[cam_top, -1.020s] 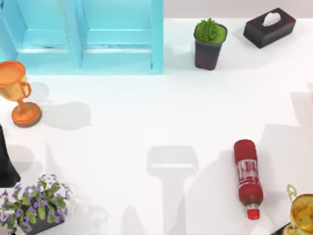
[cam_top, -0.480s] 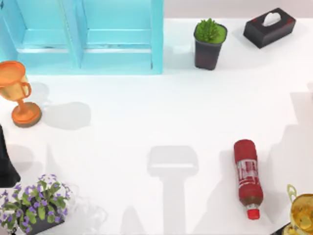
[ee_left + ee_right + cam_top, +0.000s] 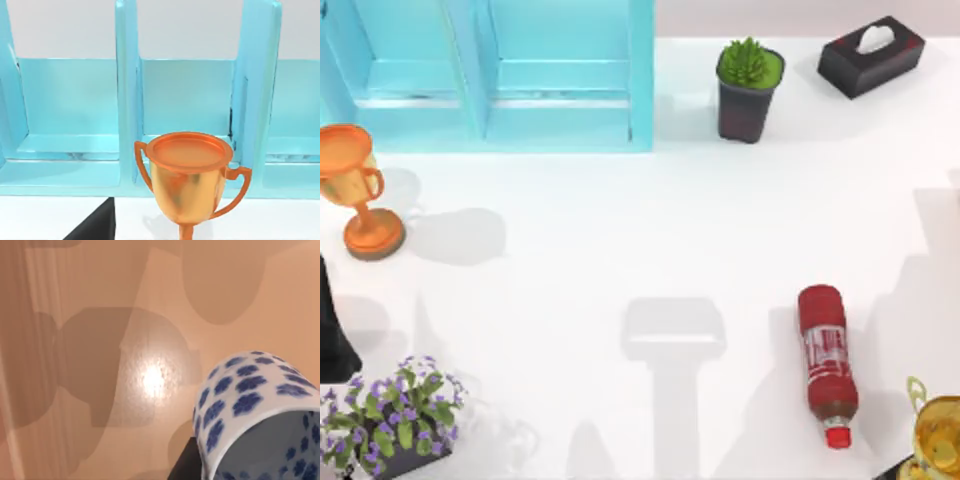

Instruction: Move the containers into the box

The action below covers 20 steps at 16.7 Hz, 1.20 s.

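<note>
A white container with a blue floral pattern [image 3: 250, 405] hangs close in the right wrist view, its mouth turned toward the camera, above a brown floor beyond the table. A dark finger [image 3: 184, 465] lies against its side, so my right gripper is shut on it. The light-blue box [image 3: 560, 135] stands at the table's far left, divided into compartments [image 3: 185, 95] that show in the left wrist view. A dark part of my left arm [image 3: 330, 330] sits at the table's left edge.
An orange trophy [image 3: 355, 190] stands just in front of the box [image 3: 190, 175]. A black pot with a green plant [image 3: 748, 88] and a black tissue box [image 3: 872, 55] are at the back right. A red bottle [image 3: 826, 362], a gold trophy [image 3: 938, 435] and purple flowers [image 3: 390, 415] are along the front.
The arm shadows on the table's right side have slid a little to the right. Nothing standing on the table has moved.
</note>
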{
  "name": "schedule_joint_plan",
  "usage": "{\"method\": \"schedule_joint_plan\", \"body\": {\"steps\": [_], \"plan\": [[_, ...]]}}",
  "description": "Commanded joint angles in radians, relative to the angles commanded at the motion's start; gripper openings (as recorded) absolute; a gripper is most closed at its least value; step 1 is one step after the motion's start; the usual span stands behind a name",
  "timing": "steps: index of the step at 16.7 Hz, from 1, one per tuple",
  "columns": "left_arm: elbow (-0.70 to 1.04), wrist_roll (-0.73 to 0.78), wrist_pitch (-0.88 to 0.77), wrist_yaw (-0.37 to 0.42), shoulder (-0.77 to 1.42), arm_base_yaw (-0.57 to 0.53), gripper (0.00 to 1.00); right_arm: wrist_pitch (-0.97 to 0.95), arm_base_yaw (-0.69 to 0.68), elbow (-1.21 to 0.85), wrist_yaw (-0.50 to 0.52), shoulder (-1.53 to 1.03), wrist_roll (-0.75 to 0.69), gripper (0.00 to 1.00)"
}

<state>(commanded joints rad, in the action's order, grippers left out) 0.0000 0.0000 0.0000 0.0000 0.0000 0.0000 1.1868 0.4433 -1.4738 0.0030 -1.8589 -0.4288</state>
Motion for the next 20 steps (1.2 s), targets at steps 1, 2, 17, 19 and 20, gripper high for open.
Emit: {"method": "schedule_joint_plan", "body": {"steps": [1, 2, 17, 19, 20], "plan": [[0.0, 0.0, 0.0, 0.0, 0.0, 0.0, 1.0, 0.0, 0.0, 0.0, 0.0, 0.0, 0.0, 0.68], [0.0, 0.0, 0.0, 0.0, 0.0, 0.0, 1.0, 0.0, 0.0, 0.0, 0.0, 0.0, 0.0, 0.75], [0.0, 0.0, 0.0, 0.0, 0.0, 0.0, 1.0, 0.025, 0.002, -0.028, 0.0, -0.008, -0.002, 1.0], [0.0, 0.0, 0.0, 0.0, 0.0, 0.0, 1.0, 0.062, 0.002, -0.067, 0.0, -0.01, -0.002, 1.0], [0.0, 0.0, 0.0, 0.0, 0.0, 0.0, 1.0, 0.08, 0.002, -0.085, 0.0, -0.011, -0.002, 1.0]]}}
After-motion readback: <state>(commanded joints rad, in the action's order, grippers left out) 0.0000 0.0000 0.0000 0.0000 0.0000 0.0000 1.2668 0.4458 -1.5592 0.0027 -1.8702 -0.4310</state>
